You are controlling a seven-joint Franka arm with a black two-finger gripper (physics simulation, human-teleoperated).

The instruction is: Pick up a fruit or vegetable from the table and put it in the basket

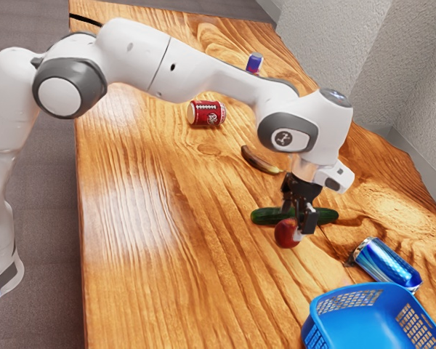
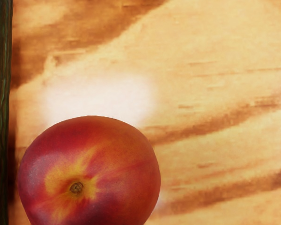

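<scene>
Nearest to the camera stood the blue basket (image 1: 378, 305), at the exterior view's right of the claw (image 1: 299, 221); the blue can (image 1: 387, 264) likewise. Red fruit (image 1: 285, 233) was right at the claw; whether gripped, I could not tell. Behind the claw lay the cucumber (image 1: 267, 216), then the banana (image 1: 259, 160).

There are two fruits: one nectarine (image 1: 285, 233) and one banana (image 1: 260, 159), both between the long edges of the table (image 1: 131, 291). There is one vegetable, a cucumber (image 1: 265, 216), likewise in from those edges. Drink cans come to two: one red can (image 1: 206, 113), nearer the table's far end than the banana, and one blue can (image 1: 387, 263), toward the long edge on the exterior view's right. One small blue-and-red container (image 1: 254, 63), its exact kind too small to tell, stands near the far end, toward that same long edge. Baskets number one, a blue basket (image 1: 356, 290) just beside the blue can.
</scene>
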